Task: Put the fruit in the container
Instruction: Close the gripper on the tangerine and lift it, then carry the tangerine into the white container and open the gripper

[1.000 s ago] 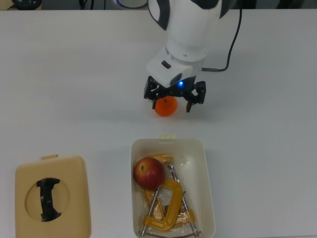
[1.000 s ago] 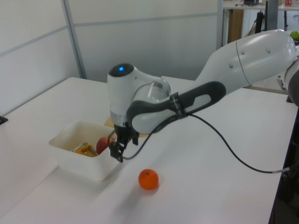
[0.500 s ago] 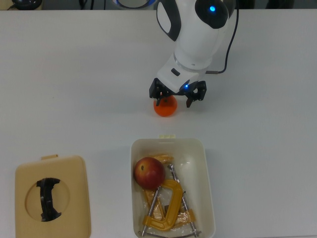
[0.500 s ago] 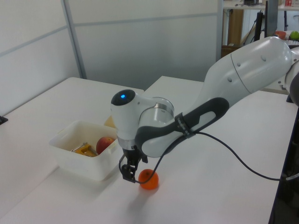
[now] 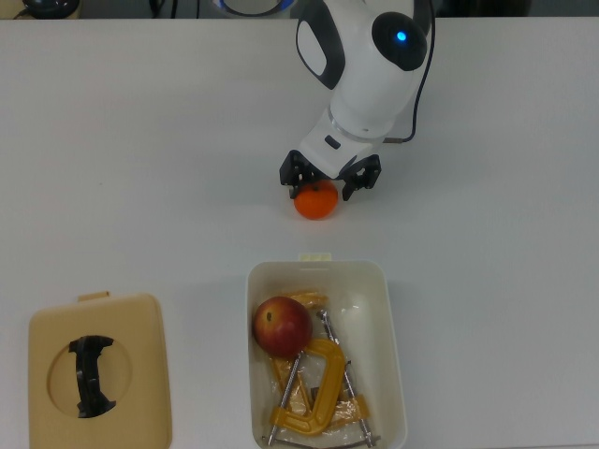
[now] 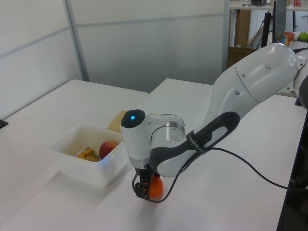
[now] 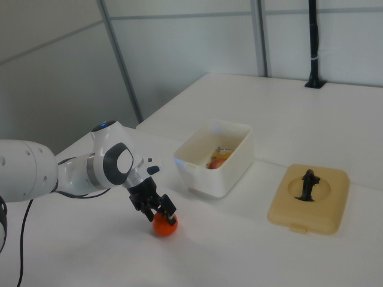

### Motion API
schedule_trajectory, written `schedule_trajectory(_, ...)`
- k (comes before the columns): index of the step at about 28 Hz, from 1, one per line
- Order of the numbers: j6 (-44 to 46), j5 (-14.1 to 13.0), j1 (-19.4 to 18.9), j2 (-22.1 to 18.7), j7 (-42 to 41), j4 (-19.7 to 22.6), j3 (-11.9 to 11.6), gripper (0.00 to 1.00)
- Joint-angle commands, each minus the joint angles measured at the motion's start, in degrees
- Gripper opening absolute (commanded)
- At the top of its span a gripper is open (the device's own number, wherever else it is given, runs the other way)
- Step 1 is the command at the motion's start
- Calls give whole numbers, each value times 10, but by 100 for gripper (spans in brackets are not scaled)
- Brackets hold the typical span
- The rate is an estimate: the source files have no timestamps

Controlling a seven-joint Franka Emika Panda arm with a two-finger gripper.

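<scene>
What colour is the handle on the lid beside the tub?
Black, set in the tan lid; the handle shows best in the top view.

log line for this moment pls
phase: grasping | gripper: open, straddling orange on table | apple: in container | orange: not yet in

A flat tan lid with a black handle in its round recess lies on the white table, at about eight o'clock in the top view. Yellow-orange clamps with metal screws lie at about six o'clock. A black post stands at the table's far edge in the right view.
</scene>
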State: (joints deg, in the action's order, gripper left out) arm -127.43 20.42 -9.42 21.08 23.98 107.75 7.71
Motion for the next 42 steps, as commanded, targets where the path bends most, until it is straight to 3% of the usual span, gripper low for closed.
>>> schedule_trajectory(1, -20, 17, -3, -10, 14, 20, -1, 50)
schedule_trajectory(3, -20, 16, -2, -11, 17, 16, -1, 14)
schedule_trajectory(4, -20, 15, -2, -12, 19, 14, -1, 3)
schedule_trajectory(5, -20, 12, -2, -16, 22, 8, -1, 0)
schedule_trajectory(10, -19, 4, 4, -20, 26, -36, -4, 0)
schedule_trajectory(17, -19, -39, 23, -17, 26, -134, -13, 0)
schedule_trajectory(24, -65, -66, 34, 9, 47, -196, -29, 0)
schedule_trajectory(26, -105, -60, 34, 19, 79, -201, -34, 0)
schedule_trajectory(29, -164, -23, 30, 42, 127, -209, -47, 0)
schedule_trajectory(35, -176, 60, 27, 106, 226, -269, -51, 1)
schedule_trajectory(36, -177, 71, 27, 110, 237, -272, -51, 18)
schedule_trajectory(37, -177, 80, 27, 113, 249, -272, -51, 47)
schedule_trajectory(38, -177, 91, 27, 114, 265, -272, -51, 99)
schedule_trajectory(42, -177, 95, 27, 113, 270, -272, -51, 100)
